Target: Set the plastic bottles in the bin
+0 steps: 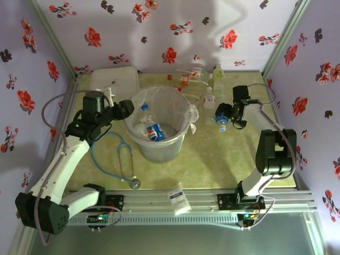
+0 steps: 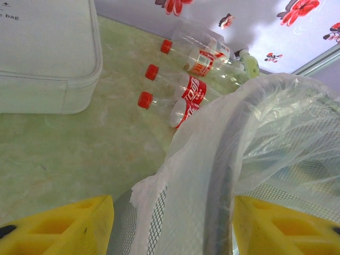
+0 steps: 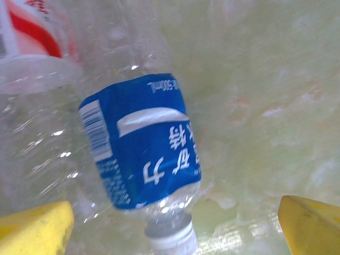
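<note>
The bin [image 1: 159, 125], a round translucent bucket lined with a clear bag, stands mid-table and holds a blue-labelled bottle [image 1: 154, 130]. My left gripper [image 1: 127, 109] is part open over the bin's left rim [image 2: 223, 175], one yellow finger [image 2: 69, 226] outside and one inside. Several red-capped bottles [image 2: 188, 90] lie behind the bin, along with a green-capped one [image 1: 218, 74]. To the right, a clear bottle with a blue label [image 3: 143, 141] lies on the table. My right gripper [image 3: 175, 228] is open around its cap end and does not touch it.
A flat white lidded box [image 1: 114, 79] sits at the back left. A blue stethoscope [image 1: 125, 159] lies to the left of the bin, and a small white packet [image 1: 179, 199] rests on the front rail. Floral walls close in on three sides.
</note>
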### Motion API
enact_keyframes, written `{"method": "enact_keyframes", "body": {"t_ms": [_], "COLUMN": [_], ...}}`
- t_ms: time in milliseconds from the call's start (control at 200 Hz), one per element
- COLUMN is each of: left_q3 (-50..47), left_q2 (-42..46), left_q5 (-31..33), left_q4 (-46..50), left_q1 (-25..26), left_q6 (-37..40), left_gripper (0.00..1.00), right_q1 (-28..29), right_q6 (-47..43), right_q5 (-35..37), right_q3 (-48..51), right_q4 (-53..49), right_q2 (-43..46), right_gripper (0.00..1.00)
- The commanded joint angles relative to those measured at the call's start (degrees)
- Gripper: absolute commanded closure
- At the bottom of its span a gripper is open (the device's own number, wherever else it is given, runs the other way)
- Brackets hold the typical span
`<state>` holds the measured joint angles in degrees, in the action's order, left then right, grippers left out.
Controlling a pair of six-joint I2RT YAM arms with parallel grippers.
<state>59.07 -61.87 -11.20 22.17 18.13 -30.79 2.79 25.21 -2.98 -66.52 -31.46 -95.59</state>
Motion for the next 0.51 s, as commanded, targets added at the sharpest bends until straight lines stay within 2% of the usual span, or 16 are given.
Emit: {"method": "enact_keyframes", "body": {"t_ms": [0, 60, 410, 500], "left_q3": [0.32, 0.35, -0.09, -0.44], "left_q2": [0.17, 0.22, 1.13, 1.49], "left_q5": [-0.15, -0.13, 0.04, 0.20], "left_q4": [0.99, 1.28, 1.46, 1.65], "left_q1": [0.46, 0.47, 0.41, 0.41], "left_q6": [-0.03, -0.15, -0.15, -0.15], "left_gripper": [0.39, 0.39, 0.38, 0.38], "right_q1": [-1.42, -1.73, -2.00, -2.00], "right_q6": [1.33, 0.32, -1.09, -0.59], "right_q5": [-3.53, -5.02, -8.13, -10.03], "right_q3": [-3.81, -5.90, -12.89, -13.13], "right_q4": [3.92, 3.81, 4.12, 4.83], "right_q2": [-3.61, -5.92, -15.27, -16.82], "right_gripper": [0.02, 0.06, 0.07, 0.11]}}
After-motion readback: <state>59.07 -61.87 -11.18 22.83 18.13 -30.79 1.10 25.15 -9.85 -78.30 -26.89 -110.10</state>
